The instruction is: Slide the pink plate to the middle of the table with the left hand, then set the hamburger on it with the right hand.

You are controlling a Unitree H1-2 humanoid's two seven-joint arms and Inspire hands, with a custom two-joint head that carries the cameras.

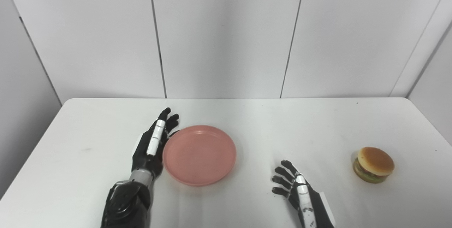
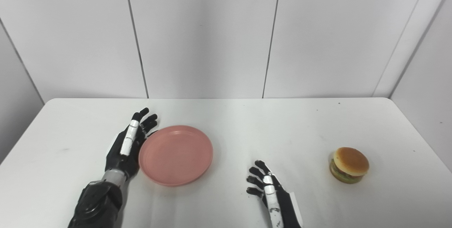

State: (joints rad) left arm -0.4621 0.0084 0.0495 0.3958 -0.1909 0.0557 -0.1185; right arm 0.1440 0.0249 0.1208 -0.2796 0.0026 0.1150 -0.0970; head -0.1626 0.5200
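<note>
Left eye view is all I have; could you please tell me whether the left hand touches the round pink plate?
Observer: In the right eye view, the open left hand rests against the round pink plate's left rim; no gap shows.
Operator: Is there room beyond the burger?
Observer: Yes, the right eye view shows more bare white table right of the round toy hamburger than yours.

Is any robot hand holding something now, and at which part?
Nothing is held. The left robot hand lies open against the pink plate's left rim; the right robot hand is open, apart from the hamburger.
</note>
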